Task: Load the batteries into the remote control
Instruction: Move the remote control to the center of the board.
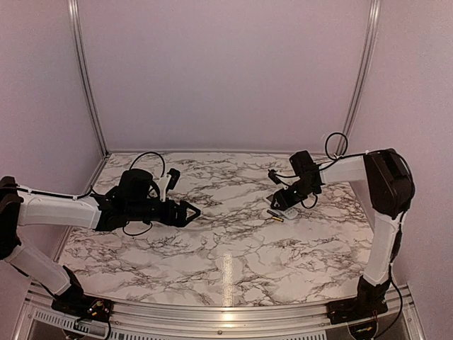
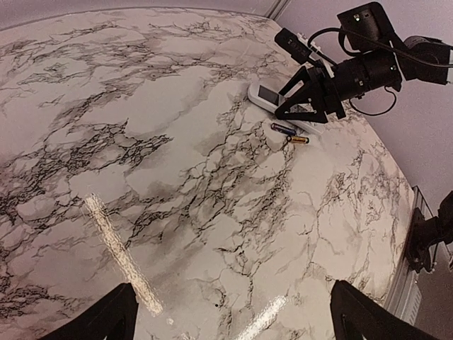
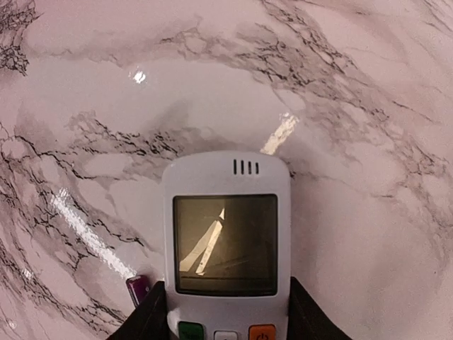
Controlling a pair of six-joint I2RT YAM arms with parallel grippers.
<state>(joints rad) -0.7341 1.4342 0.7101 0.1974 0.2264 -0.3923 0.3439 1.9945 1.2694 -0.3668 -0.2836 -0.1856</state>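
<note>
The white remote control lies face up on the marble table, display window towards the table's middle. My right gripper straddles it, one black finger pressed against each long side. It also shows in the left wrist view under the right gripper. Two batteries lie on the table beside the remote: a dark one and a gold-ended one; one end shows purple in the right wrist view. In the top view a battery lies just near of the right gripper. My left gripper is open and empty, hovering left of centre.
The marble table has an aluminium frame rail along its near edge and pale walls at the back and sides. The right arm's cables hang over the far right area. The left fingers frame bare marble.
</note>
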